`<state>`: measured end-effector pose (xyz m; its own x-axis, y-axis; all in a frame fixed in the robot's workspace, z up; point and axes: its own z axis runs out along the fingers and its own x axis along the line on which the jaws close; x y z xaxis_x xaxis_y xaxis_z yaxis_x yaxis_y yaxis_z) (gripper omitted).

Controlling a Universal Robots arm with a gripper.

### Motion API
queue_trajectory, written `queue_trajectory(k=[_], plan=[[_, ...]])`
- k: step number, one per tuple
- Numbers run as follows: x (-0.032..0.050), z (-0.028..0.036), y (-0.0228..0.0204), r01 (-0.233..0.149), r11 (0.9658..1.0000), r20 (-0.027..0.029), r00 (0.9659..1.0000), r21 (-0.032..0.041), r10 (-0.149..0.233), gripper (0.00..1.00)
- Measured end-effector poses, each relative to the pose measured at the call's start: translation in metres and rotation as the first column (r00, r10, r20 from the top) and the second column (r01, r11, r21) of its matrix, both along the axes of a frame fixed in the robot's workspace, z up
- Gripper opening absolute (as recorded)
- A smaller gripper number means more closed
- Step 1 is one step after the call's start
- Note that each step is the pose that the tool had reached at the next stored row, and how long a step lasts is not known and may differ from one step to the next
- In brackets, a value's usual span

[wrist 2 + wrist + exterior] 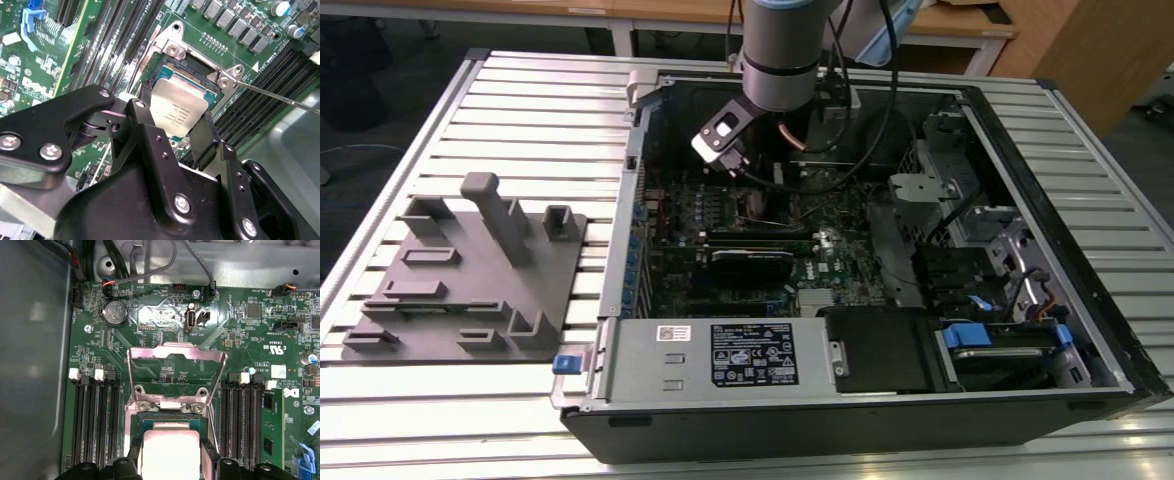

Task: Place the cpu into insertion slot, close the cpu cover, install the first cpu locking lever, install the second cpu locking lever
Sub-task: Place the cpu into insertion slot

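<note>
Black gripper is pinching the cpu by two opposite edges, its fingers open only as wide as the chip, and is holding it right over the insertion slot on the green motherboard. The cpu cover is standing swung open behind the slot, and a thin locking lever is sticking out to one side. Doing this step well, I judge, is calling for the chip to be level and square to the slot's rim, lowered gently without sliding. The gripper body is hiding the slot's near half, so whether the chip is already seated or hanging just above is hard to tell.
</note>
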<state>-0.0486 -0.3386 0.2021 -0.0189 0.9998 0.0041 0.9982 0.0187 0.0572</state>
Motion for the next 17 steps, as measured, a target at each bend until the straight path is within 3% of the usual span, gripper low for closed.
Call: queue_trajectory(k=[17], plan=[[-0.0020, -0.0064, 0.0002, 0.000, 1.0000, 0.0001, 1.0000, 0.0002, 0.000, 0.54]])
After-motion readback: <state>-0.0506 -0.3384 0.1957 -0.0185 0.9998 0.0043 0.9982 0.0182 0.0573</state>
